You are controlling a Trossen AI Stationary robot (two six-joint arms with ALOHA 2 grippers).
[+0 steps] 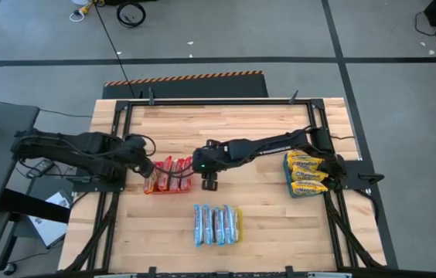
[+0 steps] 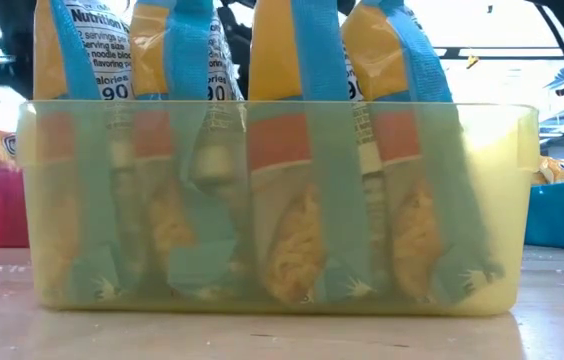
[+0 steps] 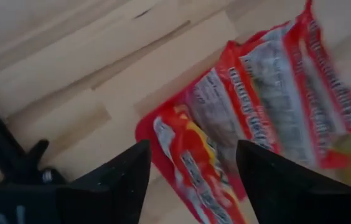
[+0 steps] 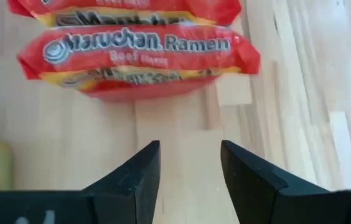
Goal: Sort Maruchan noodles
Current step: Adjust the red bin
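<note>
Your left pincer, parted and empty, sits at the red noodles left of centre; your right pincer, half-parted and empty, hovers just right of them.

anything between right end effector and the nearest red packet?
No: in the right wrist view only bare wood table separates the open right end effector from the red packet.

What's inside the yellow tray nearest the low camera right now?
The yellow tray holds four blue-and-yellow noodle packets standing upright side by side, tops above the rim. Its tinted wall blurs their lower halves; anything behind them is hidden.
</note>
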